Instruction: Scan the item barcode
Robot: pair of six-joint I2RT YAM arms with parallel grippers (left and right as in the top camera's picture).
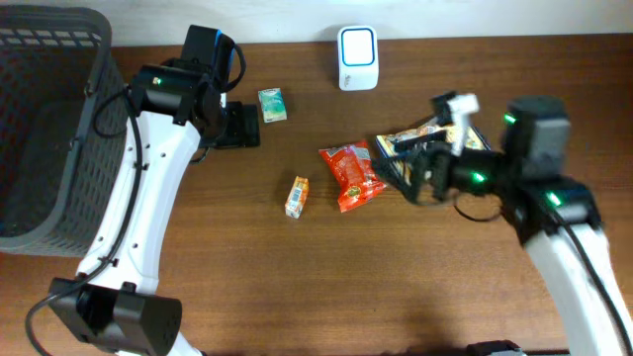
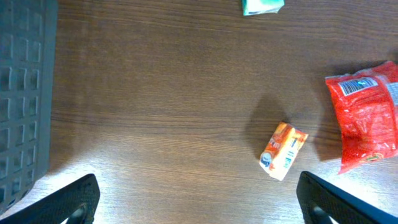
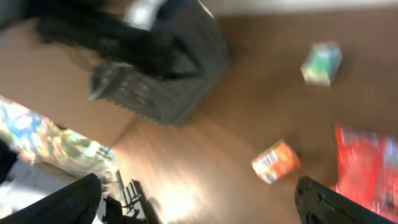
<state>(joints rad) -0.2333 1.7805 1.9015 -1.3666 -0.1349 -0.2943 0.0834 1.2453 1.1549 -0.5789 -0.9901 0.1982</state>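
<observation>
A grey basket (image 1: 49, 119) fills the desk's left edge. Beside it the left gripper (image 1: 240, 126) hangs near the far edge, its fingers (image 2: 68, 199) spread wide and holding nothing. Just right of it lies a small green carton (image 1: 272, 105). An orange carton (image 1: 297, 196) lies mid-desk, with a red packet (image 1: 353, 176) near it. A white scanner (image 1: 356, 57) stands at the far edge. The right gripper (image 1: 410, 170), jaws apart, hangs by a yellow-and-black packet (image 1: 420, 136); whether they touch is unclear.
</observation>
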